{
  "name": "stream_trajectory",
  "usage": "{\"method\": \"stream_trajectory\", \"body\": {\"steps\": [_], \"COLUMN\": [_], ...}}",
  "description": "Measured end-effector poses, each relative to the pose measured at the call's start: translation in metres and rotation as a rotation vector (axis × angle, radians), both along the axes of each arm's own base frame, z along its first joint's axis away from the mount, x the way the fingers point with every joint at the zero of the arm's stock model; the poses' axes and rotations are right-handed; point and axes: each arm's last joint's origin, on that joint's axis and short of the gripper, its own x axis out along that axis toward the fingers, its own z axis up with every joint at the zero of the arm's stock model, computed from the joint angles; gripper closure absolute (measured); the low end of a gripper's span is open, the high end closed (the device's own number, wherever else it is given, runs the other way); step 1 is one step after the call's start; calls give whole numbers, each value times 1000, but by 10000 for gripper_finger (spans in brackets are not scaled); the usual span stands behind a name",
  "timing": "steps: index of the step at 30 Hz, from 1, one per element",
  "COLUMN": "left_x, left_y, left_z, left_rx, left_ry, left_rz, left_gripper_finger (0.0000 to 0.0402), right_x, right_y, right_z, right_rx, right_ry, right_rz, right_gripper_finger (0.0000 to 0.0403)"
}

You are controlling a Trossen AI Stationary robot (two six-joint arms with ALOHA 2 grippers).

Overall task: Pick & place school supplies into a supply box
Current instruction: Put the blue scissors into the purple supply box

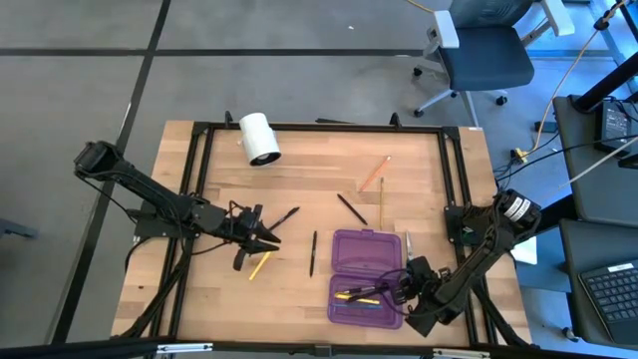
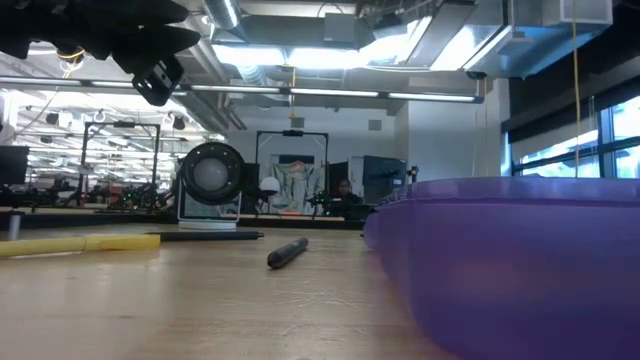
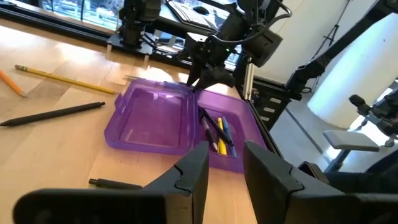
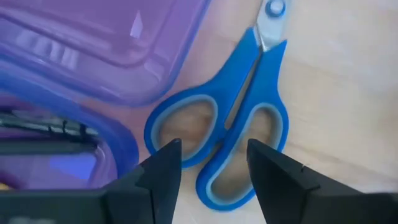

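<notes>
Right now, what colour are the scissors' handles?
Blue, with lighter grey-blue inner rims; the scissors show best in the right wrist view.

Setting: a robotics lab or engineering workshop. Indicators: a wooden worktop [image 1: 299,199] fitted with a black metal frame [image 1: 199,135], standing on a grey floor [image 1: 80,60] marked with dark lines. A wheeled office chair [image 1: 483,55] stands beyond the worktop. A desk with a keyboard [image 1: 610,289] and loose cables is alongside. The low view shows exposed ceiling ducts [image 2: 225,15], strip lighting [image 2: 350,95] and more equipment benches [image 2: 90,205] in an open hall.
</notes>
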Motion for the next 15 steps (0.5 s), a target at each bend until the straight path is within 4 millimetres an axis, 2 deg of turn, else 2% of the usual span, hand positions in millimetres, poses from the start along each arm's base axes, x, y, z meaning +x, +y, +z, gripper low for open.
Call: {"method": "stream_trajectory", "body": {"steps": [4,10,15], "left_x": [0,0,0], "left_y": [0,0,0], "left_z": [0,0,0], "left_rx": [0,-1,-1], "left_ry": [0,0,0], "left_rz": [-3,-3,-3], "left_gripper_finger": [309,307,311], "right_x": [-1,-8,-14], "right_y": [-1,-8,-8], "right_z": [-3,-19,-19], "right_rx": [18,54,45], "right_ry": [16,30,48], "right_rz": [8,30,14], "right_gripper_finger": [218,218,218]}}
